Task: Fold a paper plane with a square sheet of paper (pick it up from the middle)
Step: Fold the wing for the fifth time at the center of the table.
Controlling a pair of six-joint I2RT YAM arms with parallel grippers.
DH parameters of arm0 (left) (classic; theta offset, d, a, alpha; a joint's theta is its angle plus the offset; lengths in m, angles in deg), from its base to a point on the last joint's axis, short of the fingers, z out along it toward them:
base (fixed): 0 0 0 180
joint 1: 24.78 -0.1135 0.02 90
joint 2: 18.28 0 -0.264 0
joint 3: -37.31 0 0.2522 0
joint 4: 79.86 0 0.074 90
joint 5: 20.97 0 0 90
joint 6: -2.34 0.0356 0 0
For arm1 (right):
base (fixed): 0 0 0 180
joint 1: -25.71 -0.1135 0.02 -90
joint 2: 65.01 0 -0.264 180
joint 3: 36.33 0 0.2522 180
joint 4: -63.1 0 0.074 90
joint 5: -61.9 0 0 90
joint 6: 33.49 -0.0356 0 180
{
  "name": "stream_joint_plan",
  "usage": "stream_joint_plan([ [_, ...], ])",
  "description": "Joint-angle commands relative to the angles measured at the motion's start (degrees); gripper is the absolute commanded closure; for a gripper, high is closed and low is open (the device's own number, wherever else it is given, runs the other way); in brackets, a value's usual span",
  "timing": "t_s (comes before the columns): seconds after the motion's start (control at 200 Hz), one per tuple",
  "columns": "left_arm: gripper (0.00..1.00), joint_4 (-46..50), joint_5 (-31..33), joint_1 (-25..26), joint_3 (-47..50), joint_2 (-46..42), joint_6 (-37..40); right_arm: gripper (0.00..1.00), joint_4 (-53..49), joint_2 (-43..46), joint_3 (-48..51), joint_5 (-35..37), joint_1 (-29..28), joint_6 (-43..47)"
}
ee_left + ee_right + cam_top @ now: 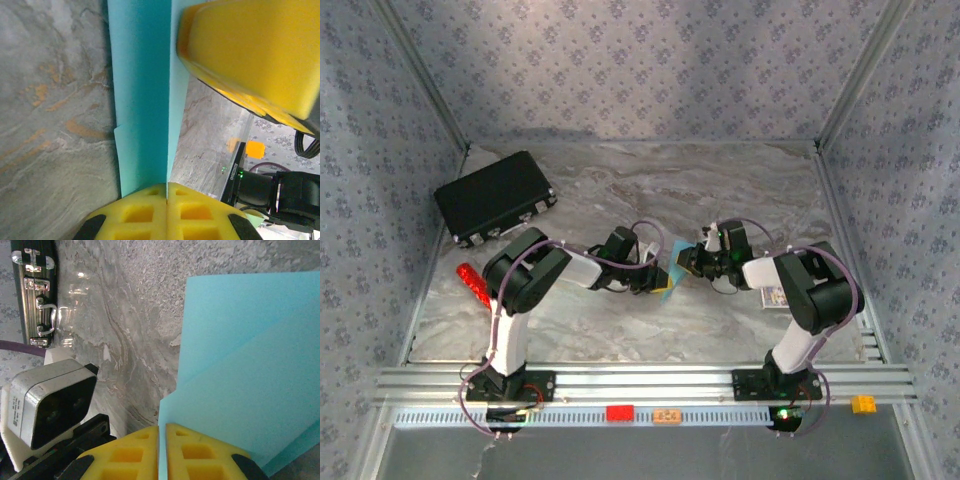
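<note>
Left gripper [166, 196] pinches the folded paper [240, 380], fingers pressed together on it; right gripper is part open, with the paper between its fingers.

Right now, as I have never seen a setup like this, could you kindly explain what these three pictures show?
A left robot arm and a right robot arm are bolted at the near edge of a marble-patterned table. One picture looks down from above and behind them. The other two come from a camera on each wrist, so the yellow pads at the bottom are that arm's own fingers. On the table lie a black case and a small red stick. Mid-table, the left hand is shut and the right hand is part open on the light blue paper, which shows folded layers.
</note>
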Motion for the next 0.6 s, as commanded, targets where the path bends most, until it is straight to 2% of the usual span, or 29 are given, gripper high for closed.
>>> stream_joint_plan([
  [0.0, 1.0, 5.5, 6.5, -1.1, 0.6, 3.6, 0.7, 0.87, 0.9, -1.4, -1.3, -0.9, 0.5, -0.2],
  [0.31, 1.0, 6.4, 7.1, -1.3, 0.7, 3.6, 0.4, 0.88, 0.7, -4.2, -1.3, -0.2, 0.7, 0.2],
  [0.39, 1.0, 6.9, 7.3, -1.3, 0.6, 3.3, 0.7, 0.89, -2.0, -4.7, -1.2, 1.4, 0.8, 0.6],
  [0.525, 0.89, 6.6, 6.7, -0.8, 0.8, 1.8, 1.5, 0.9, -4.9, -5.3, -0.7, 3.2, 0.8, 1.4],
  [0.595, 0.87, 7.4, 6.2, -0.3, 0.2, 1.1, 2.1, 0.9, -5.9, -5.4, -0.4, 3.7, 0.9, 1.8],
])
